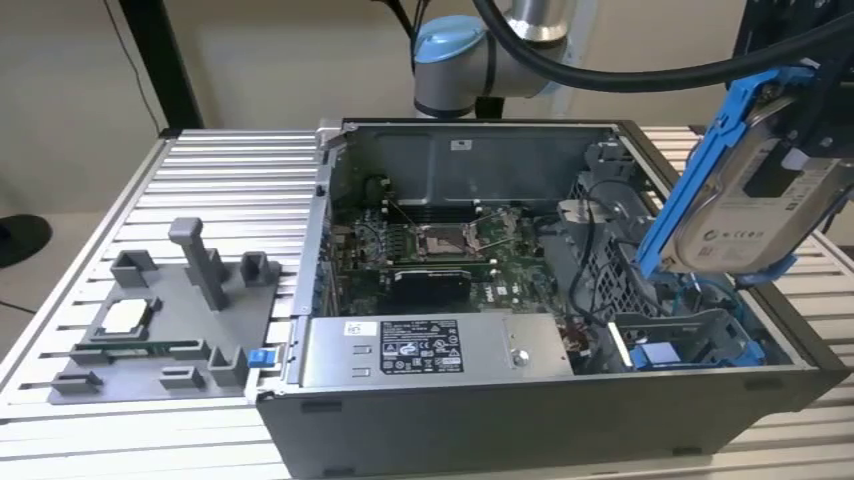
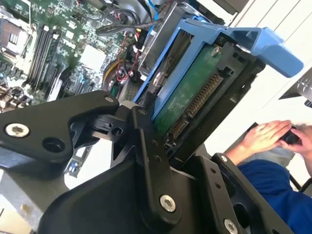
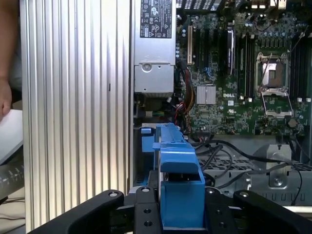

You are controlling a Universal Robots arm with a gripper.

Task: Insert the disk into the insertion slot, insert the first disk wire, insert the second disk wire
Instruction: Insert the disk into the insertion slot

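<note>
Over the slatted bench (image 1: pixel 200 170), the gripper (image 3: pixel 181 217) is clamping the disk (image 1: pixel 741 215) above the insertion slot (image 1: pixel 681 345) at five o'clock; nothing is inserted yet.

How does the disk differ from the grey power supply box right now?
The disk hangs tilted above the case, clamped in the gripper; the power supply box sits flat inside the case. The disk wears a bright blue carrier; the power supply box is bare grey metal. Both are grey and carry a printed label.
</note>
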